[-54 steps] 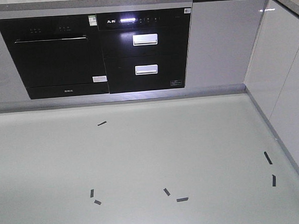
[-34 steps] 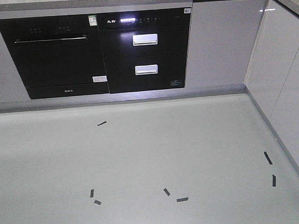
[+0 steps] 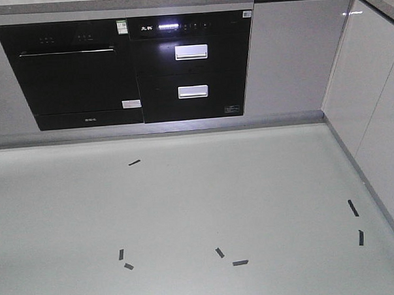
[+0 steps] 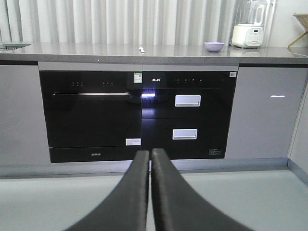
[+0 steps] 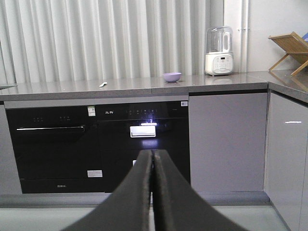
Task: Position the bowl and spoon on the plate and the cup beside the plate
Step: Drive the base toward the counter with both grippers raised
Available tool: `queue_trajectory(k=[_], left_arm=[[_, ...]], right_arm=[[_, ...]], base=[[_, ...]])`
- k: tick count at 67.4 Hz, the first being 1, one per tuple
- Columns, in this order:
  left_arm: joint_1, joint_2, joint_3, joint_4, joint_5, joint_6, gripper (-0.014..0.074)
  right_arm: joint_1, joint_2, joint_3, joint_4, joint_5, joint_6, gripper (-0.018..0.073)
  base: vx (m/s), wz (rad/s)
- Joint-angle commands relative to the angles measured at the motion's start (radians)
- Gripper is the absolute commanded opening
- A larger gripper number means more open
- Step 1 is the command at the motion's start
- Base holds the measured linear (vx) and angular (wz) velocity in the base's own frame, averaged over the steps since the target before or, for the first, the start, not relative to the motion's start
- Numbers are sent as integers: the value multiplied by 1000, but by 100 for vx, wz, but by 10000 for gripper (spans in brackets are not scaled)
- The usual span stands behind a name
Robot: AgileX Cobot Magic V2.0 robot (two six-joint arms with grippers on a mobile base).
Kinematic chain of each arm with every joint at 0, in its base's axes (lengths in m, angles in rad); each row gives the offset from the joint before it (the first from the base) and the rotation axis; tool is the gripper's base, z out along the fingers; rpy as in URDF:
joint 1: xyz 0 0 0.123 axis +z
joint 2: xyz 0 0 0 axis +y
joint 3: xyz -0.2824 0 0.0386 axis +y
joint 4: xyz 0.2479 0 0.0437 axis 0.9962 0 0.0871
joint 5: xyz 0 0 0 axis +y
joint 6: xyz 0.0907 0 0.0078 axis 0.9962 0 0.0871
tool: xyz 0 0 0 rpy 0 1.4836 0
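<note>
So, bowl (image 4: 213, 46) and spoon (image 4: 141, 49) both sit on the far countertop (image 4: 72, 48), well apart, bowl to the right of spoon. Plate and cup aren't in any view, so I can't place them.

Key relation: both items are far ahead of my grippers and higher than them. From the left wrist the spoon is almost dead ahead and the bowl is off to the right. From the right wrist the bowl is just right of centre and the spoon is off left. My read is right arm for the bowl, left arm for the spoon. The spoon's long axis looks roughly near-to-far, but it's too small to be sure.

Left gripper (image 4: 149, 153) has its fingers pressed together with nothing between them. Right gripper (image 5: 152, 154) is the same, closed and empty. I'd say nothing of the task is done yet, and the base has to close the gap before either arm can reach.

The countertop is grey and flat, with a blender (image 5: 219, 57) right of the bowl and a wooden rack (image 5: 288, 48) at the far right corner. A pale curtain (image 5: 96, 38) hangs behind. Below the counter are a black oven (image 4: 89, 115) on the left, a black drawer unit (image 4: 187, 115) beside it, then grey cabinets (image 5: 226, 139) wrapping round the right side.

The floor (image 3: 186, 200) is pale and smooth, with short dark tape marks (image 3: 134, 162) scattered on it.
</note>
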Motion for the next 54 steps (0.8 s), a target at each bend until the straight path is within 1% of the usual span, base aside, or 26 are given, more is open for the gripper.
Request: queue_trajectory(k=[1,54], left_arm=[[0,-14,-20,-1,-83,-11,-6],[0,-14,-20,-1,-83,-11,-6]], right_arm=[[-4,-7,8,-8,-79,-5,-11],[-4,-7,8,-8,-79,-5,-11]], base=[[0,0],[4,-1]])
